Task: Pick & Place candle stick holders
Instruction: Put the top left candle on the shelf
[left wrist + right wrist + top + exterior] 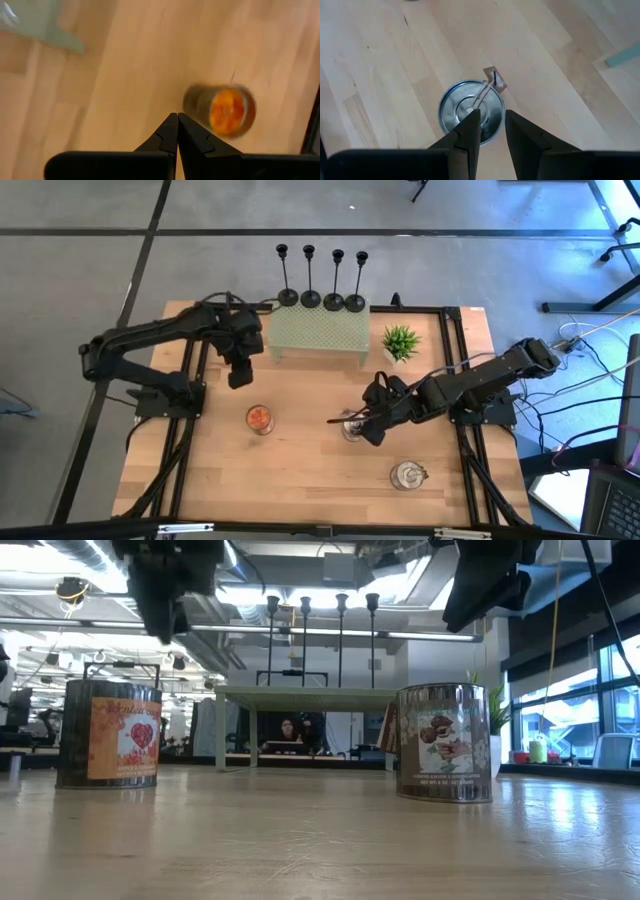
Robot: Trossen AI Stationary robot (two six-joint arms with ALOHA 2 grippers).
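**Four holders on the green stand, both grippers empty**

High view: the candle stick holders (322,278) stand in a row along the far edge of the green stand (319,332). The left gripper (240,374) hangs just off the stand's front left corner; the right gripper (366,423) hovers over a tin (351,425) nearer the bench (310,480) front.

Left wrist view: its fingers (165,135) are pressed together.

Right wrist view: its fingers (467,131) are slightly spread, holding nothing.

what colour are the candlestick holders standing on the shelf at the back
The candle stick holders are black, all four matching. The high view shows them best.
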